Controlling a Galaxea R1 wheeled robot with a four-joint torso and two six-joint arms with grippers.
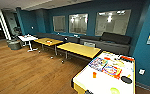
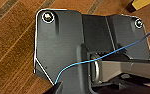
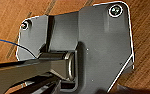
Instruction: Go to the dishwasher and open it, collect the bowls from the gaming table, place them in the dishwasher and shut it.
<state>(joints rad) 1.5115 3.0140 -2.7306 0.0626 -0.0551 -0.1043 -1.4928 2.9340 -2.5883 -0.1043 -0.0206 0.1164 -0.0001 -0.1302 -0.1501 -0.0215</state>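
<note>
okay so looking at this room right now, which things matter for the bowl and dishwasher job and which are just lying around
Part of the job:
gaming table
black bowl
lime green bowl

Just lying about:
small orange cup
board-game sheets
yellow wooden tables
small white table
dark sofa

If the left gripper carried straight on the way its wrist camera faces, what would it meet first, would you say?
Probably the wooden floor: that view looks down on bare planks around the robot's own plate, though depth is unclear.
</note>
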